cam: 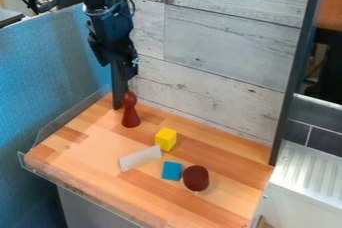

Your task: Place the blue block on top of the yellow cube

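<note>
The black gripper (pixel 124 66) hangs at the upper left, in front of the dark corner post, with its lower end above a dark red pawn-shaped piece (pixel 130 114). This piece stands upright near the back left of the wooden table. To its right and nearer the front is a yellow block (pixel 165 139). A whitish rectangular bar (pixel 140 158) lies slantwise just in front of the yellow block. Further forward lies a blue block (pixel 172 171), and close to its right is a dark maroon cylinder-like piece (pixel 196 178).
The wooden table (pixel 77 154) has a clear raised rim along its left and front edges. Behind it rises a whitewashed plank wall (pixel 220 47) between dark posts. A blue cloth panel (pixel 50 87) stands at the left, and a white ridged surface (pixel 310 177) is at the right.
</note>
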`<action>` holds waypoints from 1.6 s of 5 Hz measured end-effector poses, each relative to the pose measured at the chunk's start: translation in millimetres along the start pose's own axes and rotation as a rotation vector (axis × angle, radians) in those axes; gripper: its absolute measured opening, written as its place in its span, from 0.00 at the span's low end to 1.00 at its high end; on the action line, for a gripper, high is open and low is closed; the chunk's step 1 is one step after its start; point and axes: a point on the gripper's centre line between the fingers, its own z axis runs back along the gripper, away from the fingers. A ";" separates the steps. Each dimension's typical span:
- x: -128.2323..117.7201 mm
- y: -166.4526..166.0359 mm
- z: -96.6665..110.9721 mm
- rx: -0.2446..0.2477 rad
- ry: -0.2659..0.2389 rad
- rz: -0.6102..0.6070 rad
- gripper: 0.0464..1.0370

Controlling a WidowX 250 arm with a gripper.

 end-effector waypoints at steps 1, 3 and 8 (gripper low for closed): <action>-6.1 -3.5 -13.2 -0.026 0.028 0.010 0.96; -24.3 -14.0 -33.3 -0.013 0.072 0.049 0.96; -25.4 -77.5 -98.2 0.031 0.173 0.357 0.96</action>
